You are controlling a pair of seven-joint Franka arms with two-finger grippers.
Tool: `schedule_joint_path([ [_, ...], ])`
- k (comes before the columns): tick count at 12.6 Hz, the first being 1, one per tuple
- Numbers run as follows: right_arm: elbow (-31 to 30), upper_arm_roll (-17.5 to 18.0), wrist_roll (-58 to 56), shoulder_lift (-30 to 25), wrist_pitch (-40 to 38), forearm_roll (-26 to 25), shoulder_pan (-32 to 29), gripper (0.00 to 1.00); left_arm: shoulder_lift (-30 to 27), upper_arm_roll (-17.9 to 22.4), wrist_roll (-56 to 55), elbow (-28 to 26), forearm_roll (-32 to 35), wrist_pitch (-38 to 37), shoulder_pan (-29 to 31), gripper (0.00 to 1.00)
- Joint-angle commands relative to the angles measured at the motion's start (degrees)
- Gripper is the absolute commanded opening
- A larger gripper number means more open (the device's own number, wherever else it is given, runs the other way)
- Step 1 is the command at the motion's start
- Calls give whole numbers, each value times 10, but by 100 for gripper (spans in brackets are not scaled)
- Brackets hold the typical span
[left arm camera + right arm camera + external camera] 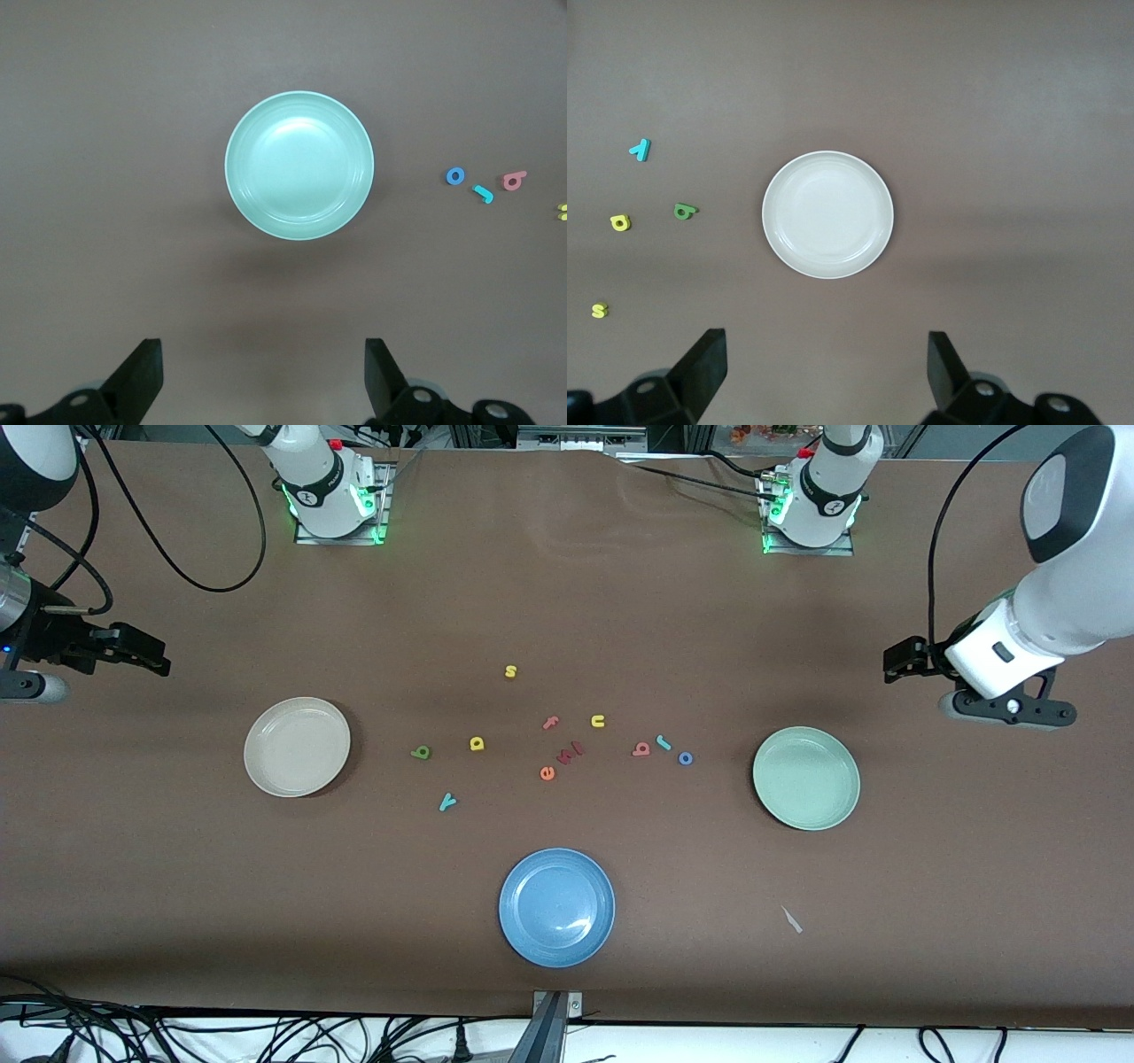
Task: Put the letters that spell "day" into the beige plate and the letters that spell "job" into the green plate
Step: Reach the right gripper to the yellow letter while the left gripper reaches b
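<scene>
looking down, i see the beige plate (297, 746), green plate (806, 778) and blue plate (556, 906) holding nothing; the "day" letters (477, 743) and "job" letters (663, 742) lie on the desk (567, 602) between the beige and green plates; left end effector (263, 376) and right end effector (827, 372) both spread apart, waiting.

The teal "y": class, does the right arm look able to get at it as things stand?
Probably yes. The teal "y" lies flat on bare table, apart from the green "d" and the beige plate, so nothing blocks a descent. The right end effector hangs open at its end of the table.
</scene>
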Motion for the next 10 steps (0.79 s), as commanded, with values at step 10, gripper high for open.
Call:
schedule_joint_path([
  [10, -106, 121, 127, 74, 193, 21, 3, 100, 198, -16, 194, 153, -109, 1, -106, 100],
])
